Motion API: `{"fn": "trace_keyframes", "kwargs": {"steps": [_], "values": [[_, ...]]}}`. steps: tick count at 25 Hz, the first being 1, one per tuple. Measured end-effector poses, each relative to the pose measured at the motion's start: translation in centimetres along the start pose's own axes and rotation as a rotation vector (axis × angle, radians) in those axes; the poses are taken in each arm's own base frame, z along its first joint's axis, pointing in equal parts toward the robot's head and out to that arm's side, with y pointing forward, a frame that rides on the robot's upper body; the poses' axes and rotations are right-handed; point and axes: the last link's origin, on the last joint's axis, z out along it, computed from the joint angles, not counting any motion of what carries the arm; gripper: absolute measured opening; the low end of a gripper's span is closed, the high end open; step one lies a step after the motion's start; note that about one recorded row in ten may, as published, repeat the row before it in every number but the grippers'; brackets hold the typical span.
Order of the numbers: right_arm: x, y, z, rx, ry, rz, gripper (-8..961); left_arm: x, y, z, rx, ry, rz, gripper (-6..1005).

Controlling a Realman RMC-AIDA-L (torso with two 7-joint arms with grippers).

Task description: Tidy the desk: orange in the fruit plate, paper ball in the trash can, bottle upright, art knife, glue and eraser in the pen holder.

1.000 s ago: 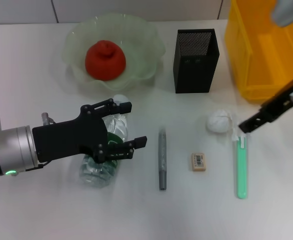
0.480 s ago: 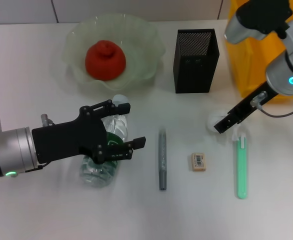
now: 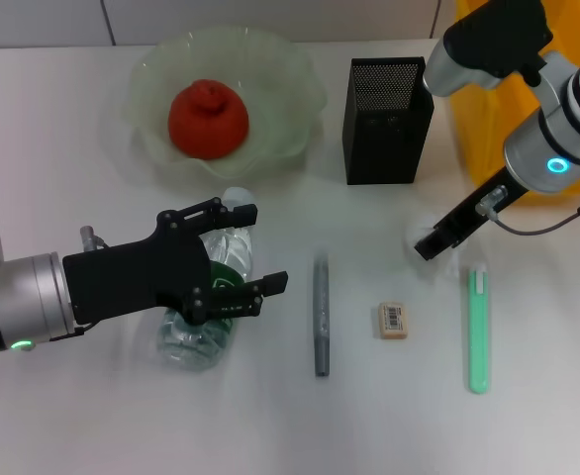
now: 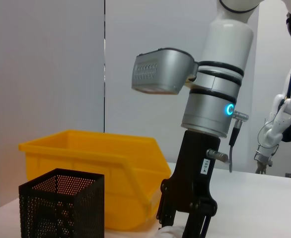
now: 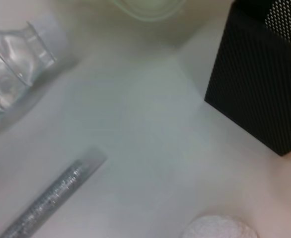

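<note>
- Standing at the surface (image 3: 92, 416), I count one job done: the orange (image 3: 208, 119) already sits in the fruit plate (image 3: 290, 74), at the far left of the spread.
- Next in hand seems to be the paper ball (image 5: 219, 228). The right gripper (image 3: 434, 242) is down right over it, between the pen holder (image 3: 387, 121) and the green art knife (image 3: 479, 329), so only a pale sliver shows from above. From the side its fingers look parted around the wad, not closed on it (my reading, since the tips run out of the picture).
- The trash can (image 3: 478, 109) stands just beyond that arm at the far right, mostly hidden by it, and nothing I can see has gone in.
- The bottle (image 3: 211, 297) lies on its side, cap pointing towards the fruit plate. The left gripper (image 3: 255, 247) hovers over it with its fingers spread wide, gripping nothing.
- The glue stick (image 3: 322, 315), grey and slim, lies flat in the middle, a little apart from the bottle.
- The eraser (image 3: 393, 320) lies between the art knife and the glue stick, touching neither.
- The pen holder stands upright behind them, and I cannot see anything in it.
- By my count that leaves five of the six jobs: paper ball to bin, bottle to stand, and three small things to drop in the mesh cup.
</note>
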Motion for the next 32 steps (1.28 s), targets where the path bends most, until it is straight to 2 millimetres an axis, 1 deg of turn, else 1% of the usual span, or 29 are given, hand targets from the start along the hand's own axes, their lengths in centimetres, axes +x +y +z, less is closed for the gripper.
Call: {"fn": "trace_keyframes", "kwargs": {"steps": [3, 4, 7, 8, 9, 11, 13, 15, 17, 20, 23, 30, 32], "values": [[-0.1, 0.2, -0.9, -0.008, -0.021, 0.001, 558, 0.0, 0.0, 0.0, 0.002, 0.001, -0.001, 833], [-0.2, 0.4, -1.5, -0.017, -0.041, -0.002, 553, 0.0, 0.0, -0.1, 0.003, 0.001, -0.001, 833], [-0.4, 0.9, -4.3, -0.029, -0.114, -0.004, 542, -0.1, 0.0, -0.1, 0.006, 0.001, -0.003, 832], [-0.4, 0.8, -5.6, -0.020, -0.146, 0.001, 542, -0.1, 0.0, -0.2, 0.007, 0.001, -0.003, 832], [-0.4, 0.4, -7.2, -0.003, -0.185, 0.010, 542, -0.1, 0.0, -0.2, 0.007, 0.001, -0.004, 832], [-0.1, -0.2, -9.5, 0.029, -0.242, 0.029, 542, -0.1, 0.0, -0.2, 0.008, 0.001, -0.005, 831], [0.4, -1.2, -11.7, 0.083, -0.297, 0.058, 542, -0.1, 0.0, -0.2, 0.008, 0.001, -0.005, 830], [1.1, -2.5, -13.2, 0.148, -0.331, 0.086, 542, -0.1, 0.0, -0.2, 0.009, 0.001, -0.004, 830], [1.9, -3.7, -14.1, 0.205, -0.352, 0.118, 542, -0.2, 0.1, -0.2, 0.009, 0.001, -0.004, 829], [2.7, -5.3, -14.5, 0.260, -0.371, 0.160, 543, -0.2, 0.1, -0.2, 0.009, 0.001, -0.003, 829], [3.0, -6.7, -14.0, 0.302, -0.389, 0.187, 543, -0.2, 0.1, -0.2, 0.009, 0.001, -0.003, 828], [2.5, -9.0, -10.1, 0.293, -0.381, 0.238, 543, -0.1, -0.1, -0.1, 0.014, -0.004, 0.000, 826], [2.4, -9.3, -9.2, 0.285, -0.373, 0.240, 605, -0.1, -0.1, -0.1, 0.014, -0.003, 0.001, 825]]}}
